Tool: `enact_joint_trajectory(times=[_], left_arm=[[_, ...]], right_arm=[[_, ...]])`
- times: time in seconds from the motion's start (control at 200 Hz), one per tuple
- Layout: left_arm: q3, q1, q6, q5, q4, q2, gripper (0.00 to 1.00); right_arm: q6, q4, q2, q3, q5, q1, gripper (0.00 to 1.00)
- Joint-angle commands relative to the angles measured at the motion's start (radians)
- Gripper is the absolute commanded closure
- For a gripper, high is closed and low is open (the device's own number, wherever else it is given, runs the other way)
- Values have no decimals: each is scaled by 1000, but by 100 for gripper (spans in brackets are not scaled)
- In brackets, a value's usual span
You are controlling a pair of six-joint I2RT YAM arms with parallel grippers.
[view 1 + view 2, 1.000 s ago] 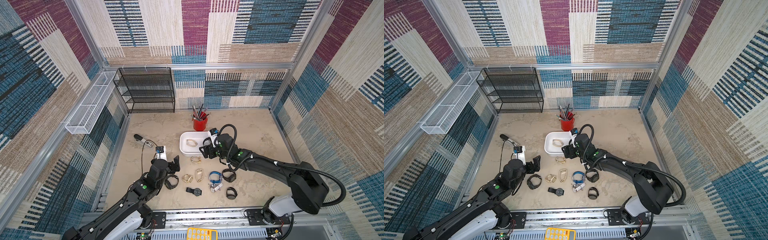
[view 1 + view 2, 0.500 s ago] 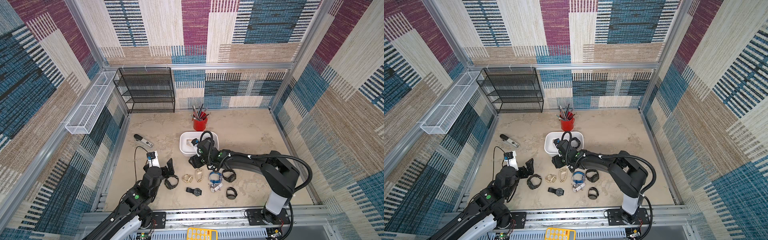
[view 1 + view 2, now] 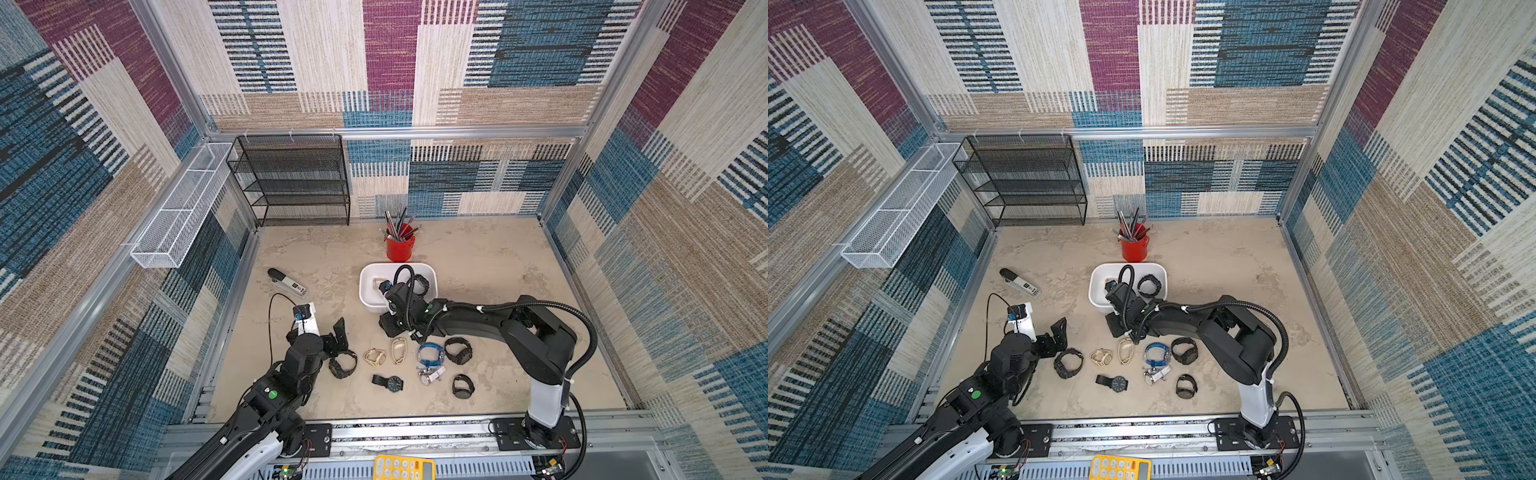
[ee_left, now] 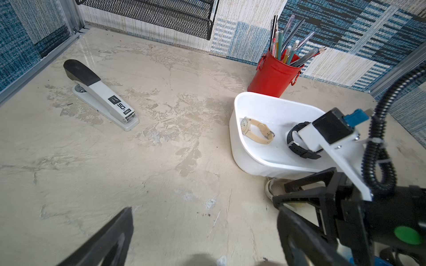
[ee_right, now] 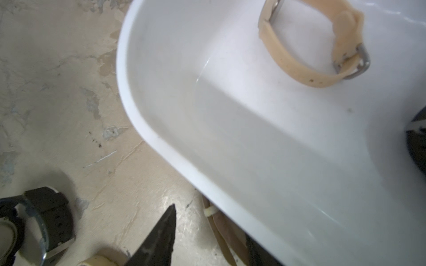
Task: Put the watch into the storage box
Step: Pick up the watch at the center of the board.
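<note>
R gripper [image 3: 390,331] sits low at near wall of storage box [image 4: 233,131], jaws astride tan-strap watch [image 5: 221,237] lying on table [image 4: 161,161] against that wall, prob. to lift it in, can't tell if clamped; L gripper [image 4: 205,214] gapes wide, empty, further left.

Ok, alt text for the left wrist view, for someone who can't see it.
A white storage box on a beige table holds a beige watch and a black watch. A red pen cup stands behind it; a stapler lies apart.
</note>
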Motion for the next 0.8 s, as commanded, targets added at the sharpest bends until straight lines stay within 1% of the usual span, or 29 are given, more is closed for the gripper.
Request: enact_joint_trajectory(times=[0.0, 0.05, 0.3, 0.486, 0.581, 0.651, 0.796], left_arm=[[3, 0, 13, 21, -9, -4, 2], [-3, 0, 22, 31, 3, -3, 2], [-4, 0, 45, 62, 6, 6, 2], [3, 0, 61, 92, 14, 7, 2], [-4, 0, 72, 106, 32, 17, 2], [5, 0, 72, 127, 33, 26, 2], [8, 1, 94, 174, 73, 56, 2]], right_arm=[[-13, 9, 16, 18, 23, 4, 54], [-16, 16, 23, 19, 25, 4, 54], [-24, 14, 63, 39, 21, 11, 67], [-28, 11, 61, 44, 5, 14, 88], [-30, 7, 50, 48, 9, 15, 96], [-27, -4, 31, 52, 2, 15, 100], [-19, 4, -60, 19, -56, 15, 100]])
